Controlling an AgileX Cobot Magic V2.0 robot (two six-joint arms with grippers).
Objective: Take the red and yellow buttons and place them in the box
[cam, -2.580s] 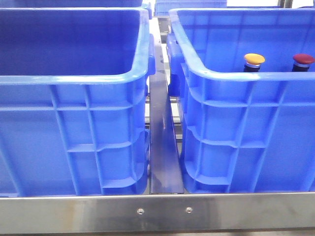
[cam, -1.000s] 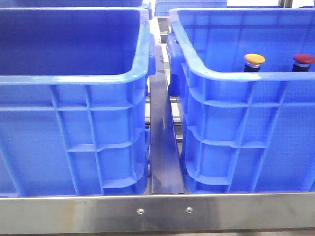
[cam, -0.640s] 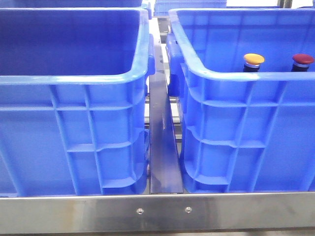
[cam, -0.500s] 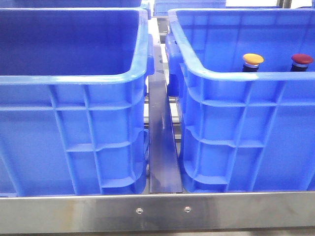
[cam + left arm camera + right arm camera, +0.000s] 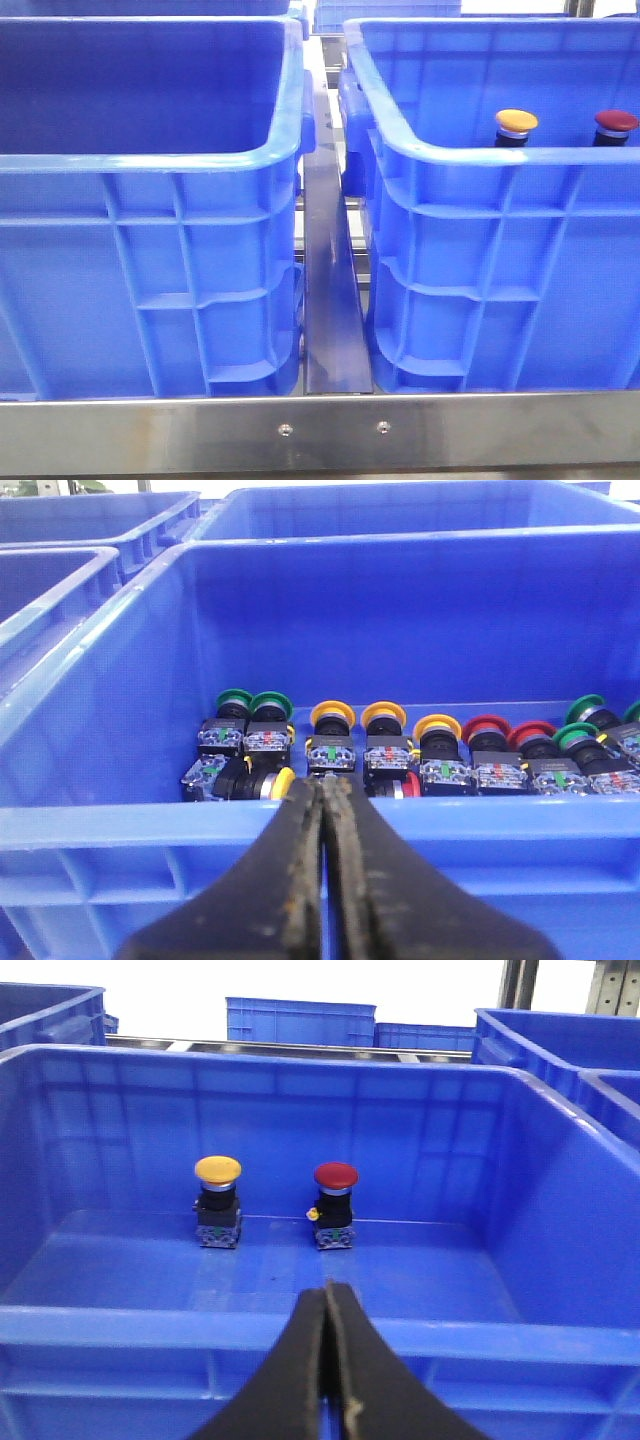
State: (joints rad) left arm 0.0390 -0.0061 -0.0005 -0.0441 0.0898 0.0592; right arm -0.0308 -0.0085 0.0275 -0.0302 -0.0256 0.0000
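Since half a second ago the front view has shifted back slightly, so the two crates and both button caps sit a touch to the right and lower in the picture, matching where they were a second ago; nothing in the crates has changed place relative to the crates. Taking the right-hand box (image 5: 480, 160) as the landmark: the yellow button (image 5: 517, 122) and the red button (image 5: 616, 122) stand upright inside it near its far wall, side by side and apart, only their caps and collars showing above its near rim in the front view. The right wrist view shows the yellow button (image 5: 218, 1200) and red button (image 5: 335, 1203) on the box (image 5: 300, 1325) floor, black bodies down. The right gripper (image 5: 328, 1295) hangs outside the near rim of this box, its fingers pressed together, holding nothing. The left gripper (image 5: 322, 788) is likewise closed tight and empty, poised at the near rim of another blue crate (image 5: 100, 820) that holds a row of green, yellow and red push buttons (image 5: 400, 750) on its floor. The left crate (image 5: 150, 160) stands beside the box across a metal rail (image 5: 330, 300).
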